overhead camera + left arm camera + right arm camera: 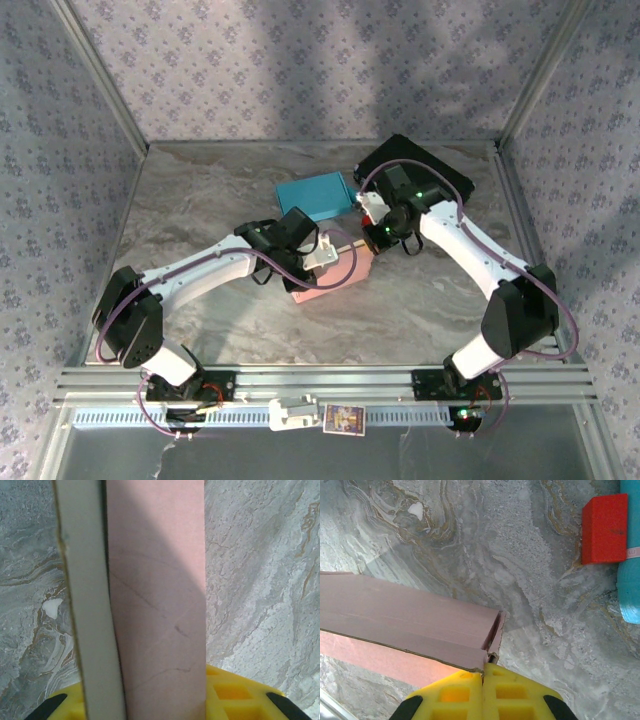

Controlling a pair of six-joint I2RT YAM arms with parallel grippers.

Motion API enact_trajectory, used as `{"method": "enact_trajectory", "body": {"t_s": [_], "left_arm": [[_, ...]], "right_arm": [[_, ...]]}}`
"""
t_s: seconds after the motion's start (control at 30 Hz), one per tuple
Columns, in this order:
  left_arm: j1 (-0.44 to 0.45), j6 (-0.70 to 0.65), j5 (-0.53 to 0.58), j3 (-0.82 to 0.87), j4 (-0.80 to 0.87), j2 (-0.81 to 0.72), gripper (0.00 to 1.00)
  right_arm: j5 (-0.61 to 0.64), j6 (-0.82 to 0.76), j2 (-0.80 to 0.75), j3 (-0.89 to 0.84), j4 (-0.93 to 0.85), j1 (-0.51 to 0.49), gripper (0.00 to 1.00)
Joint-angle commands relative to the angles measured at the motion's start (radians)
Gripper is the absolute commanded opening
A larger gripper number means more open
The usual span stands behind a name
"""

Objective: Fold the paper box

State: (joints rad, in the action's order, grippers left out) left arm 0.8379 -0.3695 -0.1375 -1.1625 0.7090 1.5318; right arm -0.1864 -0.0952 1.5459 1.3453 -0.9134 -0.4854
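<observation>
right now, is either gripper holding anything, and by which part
Only the right gripper holds the pink paper box. The left gripper is part open around a long panel; the right gripper pinches a corner of its end flap.

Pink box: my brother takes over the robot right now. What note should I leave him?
Left gripper: part open around a wall of the pink box, in the middle of the table.
Right gripper: shut, tips at the box's end flap; can't tell if it really pinches it.
Done: box partly shaped, one long wall standing up.
To do: that end is open, so fold in the flap and finish the box.
Nearby: teal box and red block, apart from the pink box.
</observation>
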Motion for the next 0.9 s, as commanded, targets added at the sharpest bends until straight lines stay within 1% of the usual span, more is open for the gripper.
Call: {"method": "enact_trajectory", "body": {"t_s": [0.0,0.13,0.4,0.5,0.63,0.87], "left_arm": [[-0.005,-0.010,-0.008,-0.020,0.033,0.002,0.31],[-0.020,0.007,-0.015,-0.021,0.028,0.002,0.31],[-0.033,0.035,-0.016,-0.017,0.022,0.008,0.30],[-0.038,0.040,-0.007,-0.016,0.021,0.007,0.32],[-0.044,0.050,0.002,-0.021,0.021,0.007,0.34],[-0.060,0.092,-0.005,-0.020,0.005,0.007,0.38]], "right_arm": [[0.053,0.000,-0.006,0.025,-0.014,-0.014,0.00],[0.064,0.040,-0.014,-0.006,0.008,-0.019,0.00],[0.036,0.141,-0.076,-0.110,0.108,-0.022,0.00],[0.041,0.161,-0.097,-0.144,0.131,-0.026,0.00],[0.068,0.179,-0.136,-0.211,0.166,-0.035,0.00],[0.119,0.212,-0.219,-0.351,0.306,-0.057,0.00]]}}
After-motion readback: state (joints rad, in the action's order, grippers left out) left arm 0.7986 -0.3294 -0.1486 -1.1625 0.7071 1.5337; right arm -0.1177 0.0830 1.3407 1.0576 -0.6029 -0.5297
